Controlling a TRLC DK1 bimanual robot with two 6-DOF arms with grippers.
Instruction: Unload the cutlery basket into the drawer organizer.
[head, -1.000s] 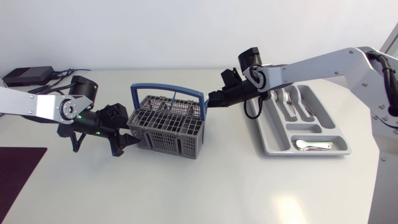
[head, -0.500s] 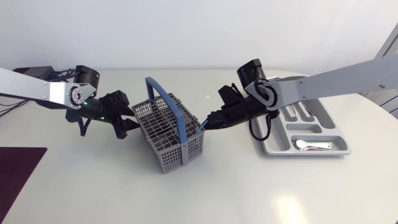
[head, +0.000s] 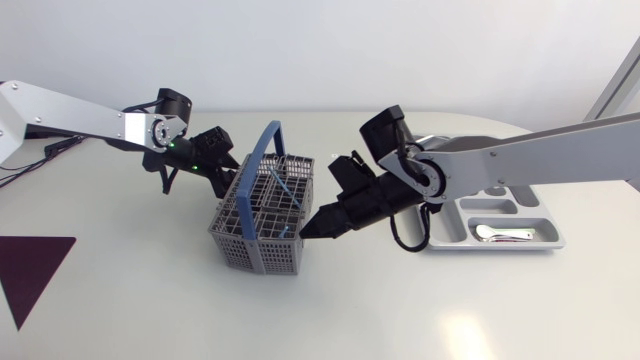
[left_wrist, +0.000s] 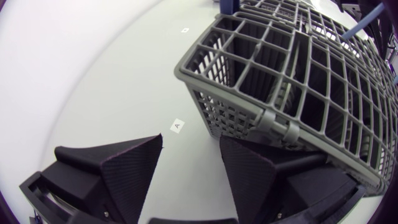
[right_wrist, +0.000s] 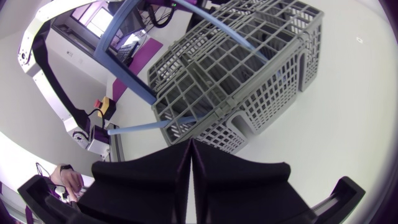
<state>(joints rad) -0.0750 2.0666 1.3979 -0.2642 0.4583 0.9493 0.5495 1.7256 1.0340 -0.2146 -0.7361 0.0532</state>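
Basket (head: 262, 215) near spread left fingers (left_wrist: 130, 168).

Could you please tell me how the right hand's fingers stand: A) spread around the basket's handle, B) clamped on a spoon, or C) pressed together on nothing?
C: the right wrist view shows the right hand with fingers meeting, tips pointing at the cutlery basket.

Grey blue-handled basket (head: 258, 259) sits apart from grey organizer (head: 500, 246) holding cutlery (head: 505, 233).
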